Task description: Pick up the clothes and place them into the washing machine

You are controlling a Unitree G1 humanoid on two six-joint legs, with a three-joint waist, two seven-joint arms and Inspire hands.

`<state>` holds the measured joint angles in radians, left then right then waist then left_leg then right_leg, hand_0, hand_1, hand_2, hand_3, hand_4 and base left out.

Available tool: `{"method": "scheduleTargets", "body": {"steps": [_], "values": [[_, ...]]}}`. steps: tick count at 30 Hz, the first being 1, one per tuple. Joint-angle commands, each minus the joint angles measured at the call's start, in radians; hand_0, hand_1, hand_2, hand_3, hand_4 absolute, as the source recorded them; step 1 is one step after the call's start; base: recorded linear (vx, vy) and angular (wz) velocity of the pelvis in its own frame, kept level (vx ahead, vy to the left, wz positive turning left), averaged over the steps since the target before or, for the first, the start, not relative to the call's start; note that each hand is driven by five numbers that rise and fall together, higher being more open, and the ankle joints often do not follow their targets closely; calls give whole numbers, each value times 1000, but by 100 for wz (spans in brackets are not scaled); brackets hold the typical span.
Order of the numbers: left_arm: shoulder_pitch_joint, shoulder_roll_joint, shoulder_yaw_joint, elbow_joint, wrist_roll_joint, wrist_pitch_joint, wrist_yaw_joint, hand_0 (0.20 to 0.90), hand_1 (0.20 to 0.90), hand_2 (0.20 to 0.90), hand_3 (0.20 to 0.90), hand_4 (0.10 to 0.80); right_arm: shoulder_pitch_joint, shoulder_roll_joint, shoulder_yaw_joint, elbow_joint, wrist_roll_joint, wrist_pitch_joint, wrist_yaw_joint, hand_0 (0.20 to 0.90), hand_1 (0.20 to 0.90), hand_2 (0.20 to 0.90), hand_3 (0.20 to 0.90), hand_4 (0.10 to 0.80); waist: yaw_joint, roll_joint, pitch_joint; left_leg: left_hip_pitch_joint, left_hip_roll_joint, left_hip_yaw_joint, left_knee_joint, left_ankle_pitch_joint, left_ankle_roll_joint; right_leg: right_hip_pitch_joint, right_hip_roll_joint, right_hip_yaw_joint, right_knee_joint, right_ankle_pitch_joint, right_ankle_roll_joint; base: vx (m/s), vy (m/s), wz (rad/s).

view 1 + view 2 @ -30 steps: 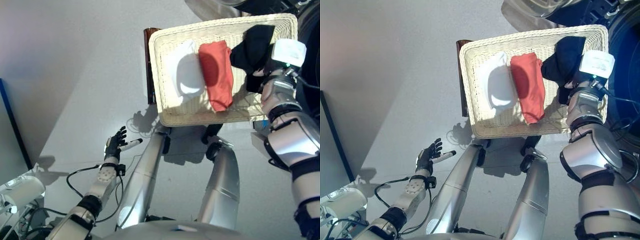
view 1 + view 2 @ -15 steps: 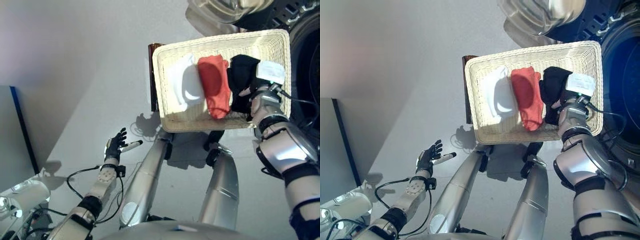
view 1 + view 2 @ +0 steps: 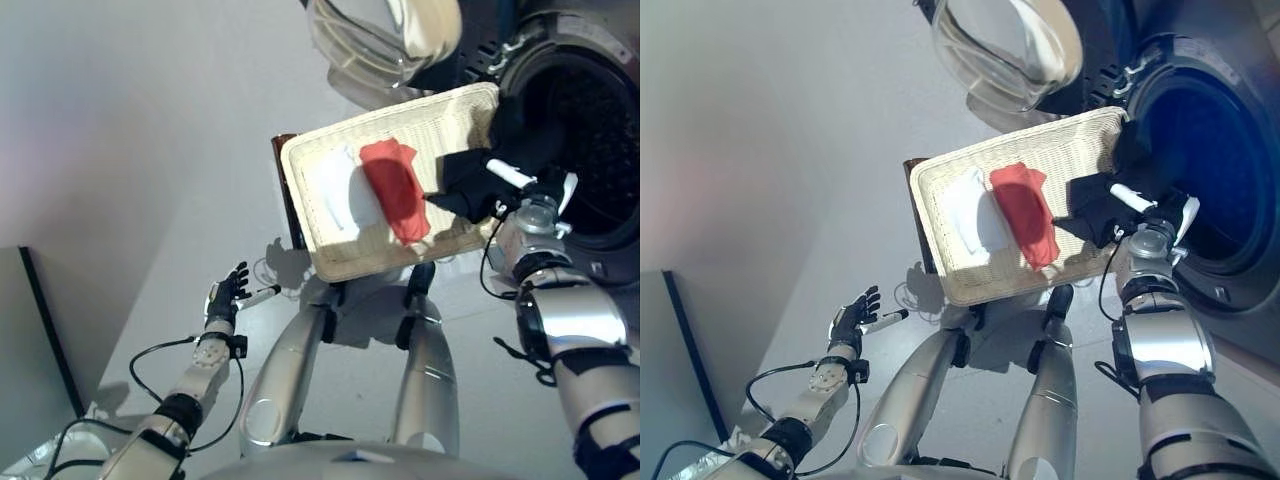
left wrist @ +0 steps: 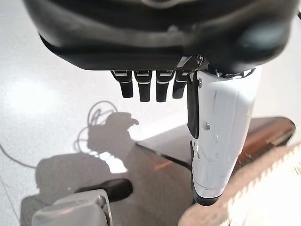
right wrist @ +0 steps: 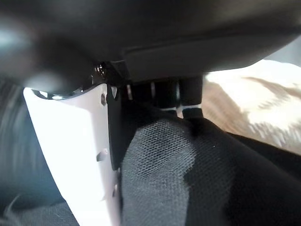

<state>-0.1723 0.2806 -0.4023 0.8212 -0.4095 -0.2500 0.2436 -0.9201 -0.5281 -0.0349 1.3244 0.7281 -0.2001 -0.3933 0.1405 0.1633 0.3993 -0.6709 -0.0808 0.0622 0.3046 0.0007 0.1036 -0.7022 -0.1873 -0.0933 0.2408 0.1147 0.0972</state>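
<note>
A wicker basket [image 3: 335,262] holds a white garment [image 3: 328,197] and a red garment [image 3: 396,190] side by side. My right hand [image 3: 515,192] is shut on a black garment [image 3: 462,186], which hangs at the basket's right rim, just in front of the washing machine's dark drum opening [image 3: 592,130]. In the right wrist view, black cloth [image 5: 188,179] fills the space by the white-covered thumb [image 5: 70,150]. My left hand [image 3: 228,293] hangs low at the left, open and holding nothing, its fingers [image 4: 141,87] straight.
The washer's round glass door [image 3: 385,38] stands open above the basket. A dark brown stand [image 3: 284,195] shows at the basket's left edge. Light grey floor [image 3: 120,180] spreads to the left.
The camera has swung toward the washing machine, bringing the drum and door into view. My right hand has drawn the black garment to the basket's right rim, toward the drum. The left hand has moved a little.
</note>
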Motion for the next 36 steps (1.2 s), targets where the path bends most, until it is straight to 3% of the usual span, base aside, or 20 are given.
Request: {"method": "scheduleTargets", "body": {"steps": [1,2,7,10,11,13,16,22,27,32,33,34,35,36], "values": [[42,31,47,-3,-26,-50,24,900,900,900,900,800,6,-24,-22,-112,280,-175,43,200,200,200,200,300,5,17,-9,0,-1,-66,-79,59,-107,42,66,-44,90,-117,-15,-3,24,-17],[43,19,48,7,-30,-51,23,900,900,900,900,800,21,9,-82,-154,396,-224,72,200,200,200,200,300,-4,24,-11,4,-2,-66,-85,59,-107,43,69,-36,82,-116,-16,3,29,-15],[58,1,50,12,-36,-60,25,900,900,900,900,800,29,47,-189,-239,493,-323,65,200,200,200,200,300,-8,48,-24,0,-9,-64,-85,55,-102,37,69,-21,84,-119,-17,-4,25,-18],[66,-10,45,24,-38,-62,18,900,900,900,900,800,-16,16,-226,-269,508,-370,38,200,200,200,200,300,-3,77,-33,-7,-14,-59,-92,57,-102,23,66,-8,84,-116,-16,-14,53,-8],[70,-10,39,22,-46,-69,10,900,900,900,900,800,-67,-18,-236,-293,516,-401,17,200,200,200,200,300,3,104,-39,-8,-18,-57,-97,61,-104,13,60,4,85,-116,-13,-15,62,-2],[74,-13,34,17,-47,-70,6,900,900,900,900,800,-85,-33,-233,-302,500,-401,0,200,200,200,200,300,7,116,-43,-9,-19,-54,-103,63,-104,10,59,9,83,-116,-13,-11,63,-2],[92,-11,19,20,-43,-70,-5,900,900,900,900,800,-181,-126,-206,-291,472,-404,-26,200,200,200,200,300,31,161,-64,-10,-25,-44,-111,65,-105,-1,52,27,83,-114,-9,-1,66,-1],[106,-12,30,30,-37,-71,-9,900,900,900,900,800,-274,-224,-135,-334,380,-411,-78,200,200,200,200,300,51,199,-85,-8,-28,-27,-115,65,-105,-16,50,57,85,-110,-5,14,35,-14],[121,-6,33,10,-38,-79,-10,900,900,900,900,800,-375,-336,-35,-412,265,-413,-146,200,200,200,200,300,52,206,-87,-18,-28,-18,-114,61,-106,-38,55,72,96,-107,-6,1,1,-6],[128,6,45,13,-29,-75,0,900,900,900,900,800,-432,-417,23,-452,199,-426,-195,200,200,200,200,300,35,186,-84,-28,-25,-13,-104,53,-105,-51,65,81,105,-106,-10,10,-8,-8],[132,10,45,16,-32,-78,1,900,900,900,900,800,-451,-430,35,-436,205,-428,-196,409,409,409,409,449,34,179,-87,-29,-25,-13,-103,52,-105,-51,66,82,105,-106,-10,0,0,0],[134,8,43,17,-30,-77,-2,900,900,900,900,800,-464,-440,41,-420,214,-422,-189,571,571,571,571,565,30,176,-88,-31,-25,-13,-103,50,-105,-53,67,84,104,-106,-11,0,0,0],[133,10,45,22,-31,-78,0,900,900,900,900,800,-472,-443,49,-401,222,-420,-184,900,900,900,900,800,29,173,-89,-32,-25,-14,-102,49,-106,-55,67,86,104,-105,-12,0,0,0],[132,9,46,22,-32,-78,0,900,900,900,900,800,-476,-444,52,-397,225,-420,-181,900,900,900,900,800,28,173,-89,-32,-25,-13,-102,49,-106,-55,67,86,104,-105,-12,0,0,0]]}}
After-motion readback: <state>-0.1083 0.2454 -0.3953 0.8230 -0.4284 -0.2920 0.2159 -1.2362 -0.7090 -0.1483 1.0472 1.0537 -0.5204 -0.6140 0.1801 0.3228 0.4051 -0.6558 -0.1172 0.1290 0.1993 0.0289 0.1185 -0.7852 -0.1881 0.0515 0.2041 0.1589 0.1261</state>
